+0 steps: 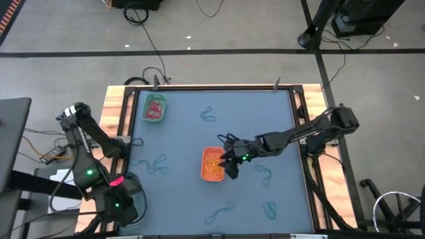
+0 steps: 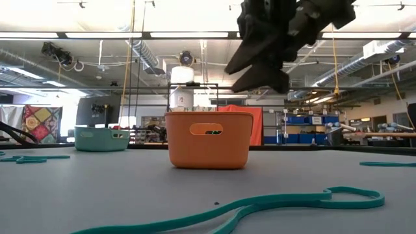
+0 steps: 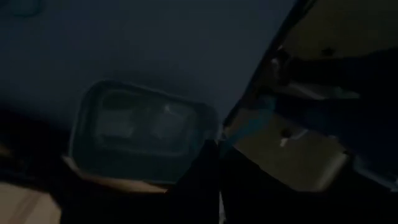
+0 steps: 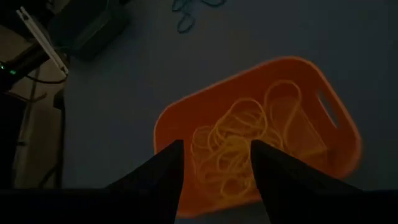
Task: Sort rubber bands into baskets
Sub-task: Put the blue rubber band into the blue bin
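An orange basket [image 1: 212, 164] stands mid-table and holds several orange-yellow rubber bands [image 4: 239, 152]. My right gripper [image 4: 216, 165] is open and empty. It hovers above the basket's right side [image 1: 231, 161], and the low view [image 2: 260, 62] shows it well clear of the rim. A green basket [image 1: 154, 108] with red-pink bands stands at the far left. Teal-blue bands [image 1: 151, 164] lie loose on the mat. My left gripper [image 1: 123, 198] holds a teal band at the near left corner, above a dull teal basket [image 3: 140, 134].
More teal bands lie at the far middle [image 1: 209, 116], right of the orange basket [image 1: 264, 176] and near the front edge [image 1: 219, 214] [image 1: 269, 210]. One long band lies close to the low camera [image 2: 260, 205]. Wooden table edges frame the mat [image 1: 114, 109].
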Controlling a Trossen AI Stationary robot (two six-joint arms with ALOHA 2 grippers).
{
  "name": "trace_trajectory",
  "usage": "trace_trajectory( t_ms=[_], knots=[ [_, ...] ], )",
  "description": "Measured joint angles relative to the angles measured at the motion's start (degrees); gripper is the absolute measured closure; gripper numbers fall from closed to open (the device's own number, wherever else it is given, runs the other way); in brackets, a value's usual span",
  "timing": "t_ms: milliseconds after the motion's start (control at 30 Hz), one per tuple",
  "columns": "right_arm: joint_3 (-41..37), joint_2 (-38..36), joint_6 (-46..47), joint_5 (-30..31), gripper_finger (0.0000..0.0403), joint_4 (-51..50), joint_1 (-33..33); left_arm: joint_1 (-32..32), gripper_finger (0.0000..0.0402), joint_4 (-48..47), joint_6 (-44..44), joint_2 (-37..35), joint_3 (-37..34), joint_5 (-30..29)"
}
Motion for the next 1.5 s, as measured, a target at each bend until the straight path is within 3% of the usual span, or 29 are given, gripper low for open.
trace_trajectory(
  t_ms=[233, 567, 867, 1167, 1267, 1500],
  knots=[
    [0.0, 2.9, -3.5, 0.0, 0.0206, 6.9, 0.0, -1.4, 0.0401, -3.8, -0.1, 4.5, 0.0, 3.9],
    [0.0, 1.7, -5.4, 1.8, 0.0206, 8.7, 0.0, -2.2, 0.0395, -4.8, -3.0, 10.1, 0.0, 2.4],
    [0.0, 1.6, -3.4, 0.0, 0.0206, 8.5, 1.0, -1.8, 0.0276, -10.3, -7.5, 8.8, 0.0, 7.5],
    [0.0, 1.6, 0.2, -0.6, 0.0206, 6.6, 2.7, 0.5, 0.0176, -15.0, -5.9, 8.6, 1.2, 4.2],
    [0.0, 1.6, 2.1, -1.1, 0.0206, 6.5, 2.9, 4.6, 0.0170, -20.9, 2.0, 8.4, 1.1, 3.8],
    [0.0, 1.6, 3.1, -2.7, 0.0206, 6.4, 2.7, 19.8, 0.0179, -16.4, 28.4, 0.2, -7.1, 3.8]
  ],
)
